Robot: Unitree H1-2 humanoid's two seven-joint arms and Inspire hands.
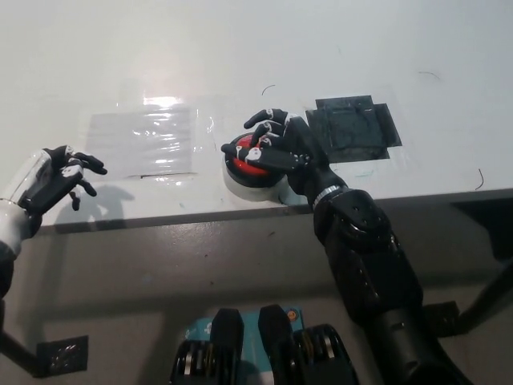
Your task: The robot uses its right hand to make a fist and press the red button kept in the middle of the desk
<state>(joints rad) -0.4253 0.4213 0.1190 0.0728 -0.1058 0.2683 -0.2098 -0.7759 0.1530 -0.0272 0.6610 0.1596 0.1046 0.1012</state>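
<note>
**Right fist on red button, desk centre**

Item 1, right hand (280,148): I see it black, curled into a fist, holding nothing, resting on top of the red button (247,160). Its knuckles cover the right part of the dome; the fingers (264,122) are bent inward with pale joints showing. The black forearm comes in from the lower right and crosses the front edge of the desk (240,48).

Item 2, red button: a red dome in a dark ring on a pale round base, standing near the front edge of the desk, about the middle of my view. Only the left and front parts of the dome show past the fist. I cannot tell from this angle whether the dome is pushed down.

Item 3, left hand (56,180): white at the wrist, dark at the fingers, resting at the lower left by the desk's front edge, well apart from the button. Fingers loosely spread, grasping nothing.

Item 4, clear tape patch (140,140): a glossy rectangle on the desk surface, just left of the button, between it and the left hand.

Item 5, black tape patch (353,128): a dark squarish patch on the desk, just right of the fist, lying flat
</note>
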